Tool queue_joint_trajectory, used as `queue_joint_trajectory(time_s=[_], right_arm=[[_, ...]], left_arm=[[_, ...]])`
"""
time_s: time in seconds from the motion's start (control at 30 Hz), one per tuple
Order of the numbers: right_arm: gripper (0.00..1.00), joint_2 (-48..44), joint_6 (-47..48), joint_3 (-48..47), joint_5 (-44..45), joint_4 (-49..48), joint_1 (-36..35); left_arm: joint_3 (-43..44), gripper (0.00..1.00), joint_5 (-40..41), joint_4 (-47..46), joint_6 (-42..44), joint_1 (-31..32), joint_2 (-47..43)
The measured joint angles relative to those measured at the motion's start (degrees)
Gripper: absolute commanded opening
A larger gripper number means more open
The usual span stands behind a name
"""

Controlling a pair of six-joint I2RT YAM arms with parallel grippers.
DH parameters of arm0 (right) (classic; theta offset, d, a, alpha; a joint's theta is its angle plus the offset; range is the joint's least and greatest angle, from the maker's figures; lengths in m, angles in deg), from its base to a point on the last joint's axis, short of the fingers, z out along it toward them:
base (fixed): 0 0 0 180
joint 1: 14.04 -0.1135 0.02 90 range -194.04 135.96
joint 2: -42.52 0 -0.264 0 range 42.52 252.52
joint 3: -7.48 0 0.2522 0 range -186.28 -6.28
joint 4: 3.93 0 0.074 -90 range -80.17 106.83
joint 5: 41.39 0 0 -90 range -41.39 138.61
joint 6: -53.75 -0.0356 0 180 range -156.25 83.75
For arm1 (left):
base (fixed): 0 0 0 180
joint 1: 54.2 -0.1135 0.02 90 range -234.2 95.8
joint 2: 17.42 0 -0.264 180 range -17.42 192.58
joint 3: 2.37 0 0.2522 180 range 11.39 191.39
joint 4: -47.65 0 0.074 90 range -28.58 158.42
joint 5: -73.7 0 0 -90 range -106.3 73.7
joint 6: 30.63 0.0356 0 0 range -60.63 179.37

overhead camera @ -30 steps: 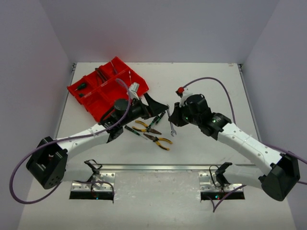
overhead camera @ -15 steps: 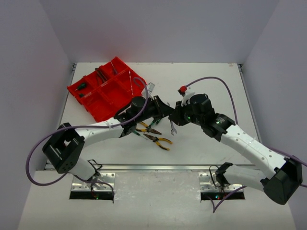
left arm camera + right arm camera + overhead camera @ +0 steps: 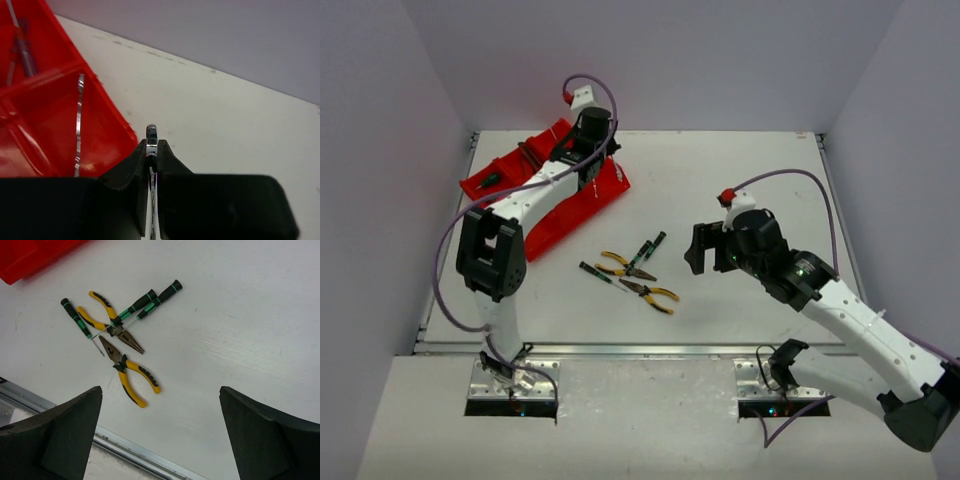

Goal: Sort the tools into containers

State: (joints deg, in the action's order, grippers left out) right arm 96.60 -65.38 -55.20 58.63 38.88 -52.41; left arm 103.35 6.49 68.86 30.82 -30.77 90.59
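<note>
My left gripper (image 3: 151,145) is shut on a thin silver wrench (image 3: 151,134), whose tip pokes out past the fingertips. It hovers at the right edge of the red tray (image 3: 55,95), at the table's far left (image 3: 535,215). Another silver wrench (image 3: 79,125) lies in the nearest compartment. My right gripper (image 3: 160,390) stands wide open and holds nothing, to the right of the loose tools (image 3: 708,248). Two yellow-handled pliers (image 3: 131,380) (image 3: 111,326) and three green-black screwdrivers (image 3: 135,305) (image 3: 161,299) (image 3: 76,318) lie on the table.
The tray also holds a green-black screwdriver (image 3: 488,181) and dark tools (image 3: 530,153) in its far compartments. A metal rail (image 3: 650,350) runs along the table's near edge. Grey walls close in the left, right and back sides.
The left gripper shut on the wrench near the table's middle and swung with it to the red tray. The right gripper opened wide and drew back to the right.
</note>
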Motion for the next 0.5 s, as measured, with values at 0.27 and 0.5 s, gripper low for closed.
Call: queue_joint_trajectory(time_s=[0.27,0.5], right_arm=[[0.99,-7.1,0.7,3.4,0.2,4.1,0.0],[0.99,-7.1,0.7,3.6,0.2,4.5,0.0]], left_arm=[[19.1,0.0,2.8,7.4,15.2,-7.4,19.4],[22.1,0.19,0.9,9.7,18.0,-8.1,22.6]])
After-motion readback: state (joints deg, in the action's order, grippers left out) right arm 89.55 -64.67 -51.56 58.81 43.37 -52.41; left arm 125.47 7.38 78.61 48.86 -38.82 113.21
